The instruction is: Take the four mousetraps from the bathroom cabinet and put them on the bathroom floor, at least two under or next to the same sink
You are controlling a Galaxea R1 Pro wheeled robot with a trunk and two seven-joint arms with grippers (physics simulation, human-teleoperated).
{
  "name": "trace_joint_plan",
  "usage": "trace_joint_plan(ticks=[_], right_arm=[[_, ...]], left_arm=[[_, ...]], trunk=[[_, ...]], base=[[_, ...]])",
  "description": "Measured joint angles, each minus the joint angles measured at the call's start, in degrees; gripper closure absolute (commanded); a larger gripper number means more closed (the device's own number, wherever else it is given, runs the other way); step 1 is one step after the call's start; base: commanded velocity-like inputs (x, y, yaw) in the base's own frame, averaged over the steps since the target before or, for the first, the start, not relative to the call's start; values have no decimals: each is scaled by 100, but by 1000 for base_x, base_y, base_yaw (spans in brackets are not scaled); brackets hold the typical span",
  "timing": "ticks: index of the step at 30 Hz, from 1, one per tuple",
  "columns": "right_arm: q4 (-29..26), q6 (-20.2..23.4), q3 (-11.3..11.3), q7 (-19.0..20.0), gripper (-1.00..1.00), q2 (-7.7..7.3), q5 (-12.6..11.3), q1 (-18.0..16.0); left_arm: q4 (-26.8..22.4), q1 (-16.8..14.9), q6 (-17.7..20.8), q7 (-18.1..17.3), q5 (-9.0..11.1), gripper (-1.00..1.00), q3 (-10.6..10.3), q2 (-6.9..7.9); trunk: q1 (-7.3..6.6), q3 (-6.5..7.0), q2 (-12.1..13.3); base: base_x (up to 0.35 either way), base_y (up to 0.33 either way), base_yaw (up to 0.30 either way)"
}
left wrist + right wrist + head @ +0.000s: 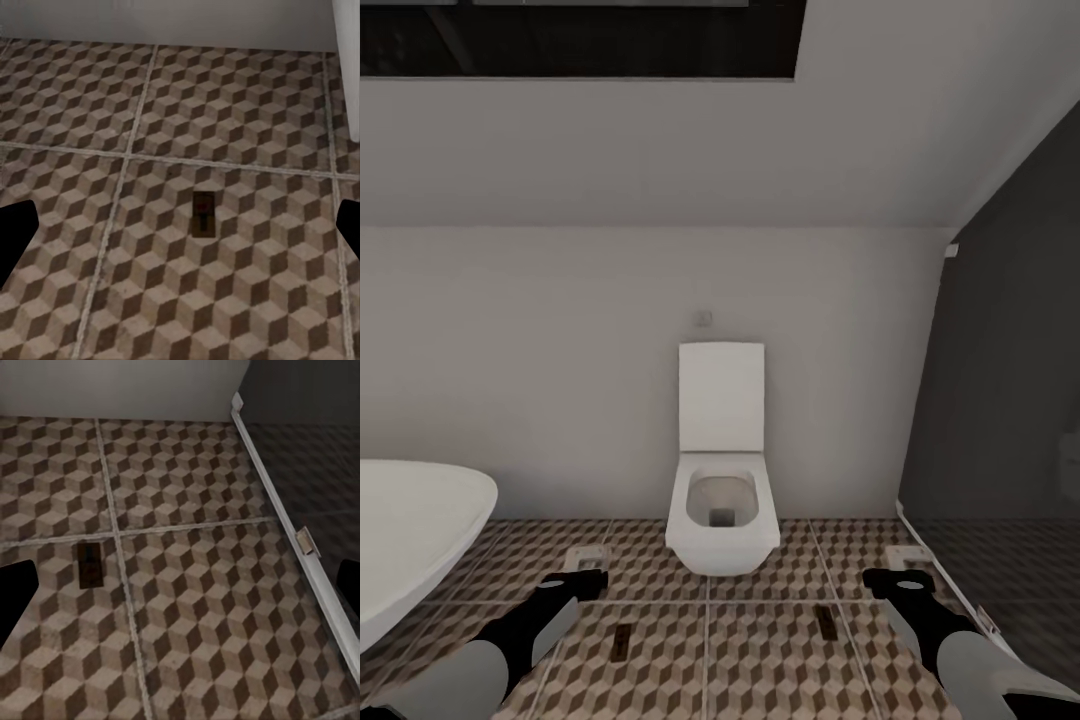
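Observation:
Two mousetraps lie flat on the bathroom floor (760, 660) in front of the toilet, one at the left (622, 641) and one at the right (826, 620). My left gripper (588, 580) hovers open above the floor, just beyond the left mousetrap (203, 214), which shows between its black fingers (16, 232) on the tiles. My right gripper (882, 579) is also open, with the right mousetrap (90, 565) on the tiles near one of its fingers (16, 596). Neither gripper holds anything. The cabinet is out of view.
A white toilet (722, 500) with its lid up stands against the back wall, straight ahead. The rim of a white oval bathroom sink juts in at the left. A dark glass partition (1000, 420) with a white base rail (300, 540) closes the right side.

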Motion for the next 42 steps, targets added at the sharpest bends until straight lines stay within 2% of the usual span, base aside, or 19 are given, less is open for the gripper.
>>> trace_joint_plan(ticks=[12, 19, 24, 32, 38, 42], right_arm=[[82, -11, -8, 0, -100, -19, -40, 11], [462, -91, -8, 1, -100, -57, -31, 17], [837, -269, -6, 2, -100, -85, -26, 37], [1248, -540, 8, -5, -100, -343, -40, 30], [1313, -634, 0, -7, -100, -500, -64, 111], [1332, -677, -13, -11, -100, -588, -78, 406]], left_arm=[[81, 0, 8, -44, 42, -100, 16, 32], [310, -1, 7, -58, 101, -100, 41, 32], [688, -1, -8, -62, 123, -100, 49, 27], [1502, 1, -68, -70, 235, -100, 53, 8], [1840, 29, -321, -89, 472, -100, 55, 1], [1935, 49, -462, -90, 681, -100, 58, 11]], trunk=[[-264, 215, 481], [-417, 341, 762], [-527, 430, 963], [-703, 574, 1284], [-835, 682, 1524], [-923, 753, 1685]], base=[[0, 0, 0], [0, 0, 0], [0, 0, 0], [0, 0, 0], [0, 0, 0], [0, 0, 0]])
